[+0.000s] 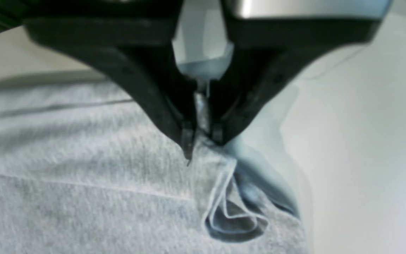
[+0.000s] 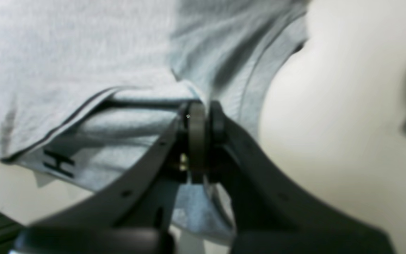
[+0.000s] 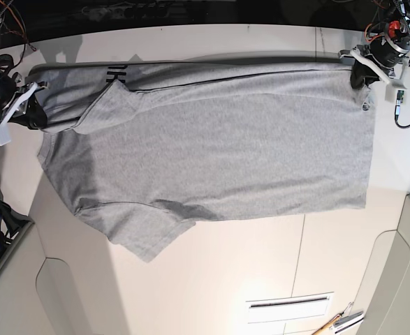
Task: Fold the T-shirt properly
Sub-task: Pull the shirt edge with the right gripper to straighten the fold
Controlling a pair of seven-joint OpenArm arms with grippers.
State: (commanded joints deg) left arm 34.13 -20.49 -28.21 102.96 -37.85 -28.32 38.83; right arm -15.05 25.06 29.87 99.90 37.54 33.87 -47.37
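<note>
I am looking down from the base view at the T-shirt (image 3: 211,153), which is lying spread sideways across the white table (image 3: 260,272), its far long edge folded over toward me so that a strip of black lettering (image 3: 115,72) is showing near the far edge. One short sleeve (image 3: 145,234) is sticking out on the near side.

My left gripper (image 3: 362,73) is sitting at the shirt's far corner on the base view's right. Through the left wrist camera I am seeing the left gripper (image 1: 203,135) with both black jaws pinched together on a bunched edge of grey fabric, a small looped fold hanging just below the tips.

My right gripper (image 3: 35,112) is working at the opposite end, on the base view's left. In the right wrist camera the right gripper (image 2: 203,116) is clamping a fold of the T-shirt (image 2: 83,53) between its pads, and a black letter H (image 2: 57,163) is peeking out from under the folded layer beside it.
</note>
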